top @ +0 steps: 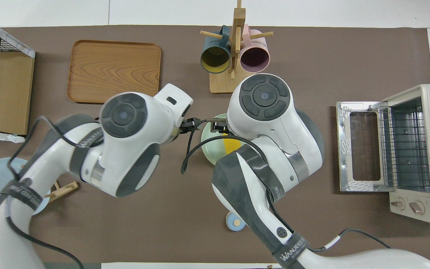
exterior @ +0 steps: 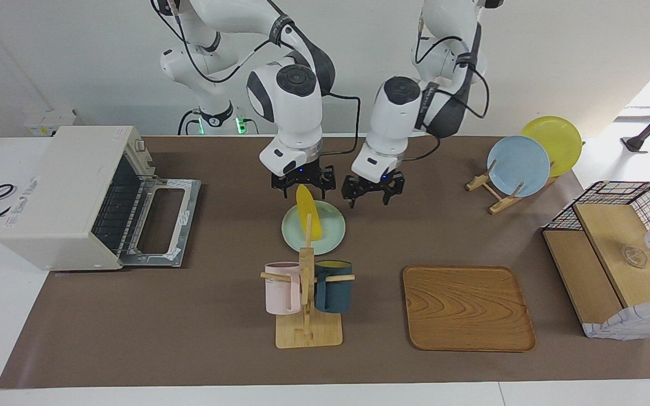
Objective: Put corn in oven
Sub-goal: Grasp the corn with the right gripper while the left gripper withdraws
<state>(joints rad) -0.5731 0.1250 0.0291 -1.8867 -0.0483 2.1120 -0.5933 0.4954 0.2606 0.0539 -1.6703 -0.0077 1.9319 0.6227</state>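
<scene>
The yellow corn [exterior: 307, 214] lies across a pale green plate [exterior: 332, 232] in the middle of the table; in the overhead view only a patch of the corn [top: 233, 145] shows under the right arm. My right gripper [exterior: 302, 190] is high over the corn's end nearer the robots, open, with a finger on either side. My left gripper [exterior: 370, 200] is open and empty, well above the table beside the plate, toward the left arm's end. The off-white oven [exterior: 60, 192] stands at the right arm's end, its door [exterior: 161, 186] dropped flat and the wire rack showing.
A mug rack [exterior: 307, 299] with a pink and a dark blue mug stands just farther from the robots than the plate. A wooden tray [exterior: 468, 307], a plate stand [exterior: 519, 166] with blue and yellow plates, and a wooden box with wire basket [exterior: 613, 254] lie toward the left arm's end. A small blue round lid [top: 235, 221] lies near the robots.
</scene>
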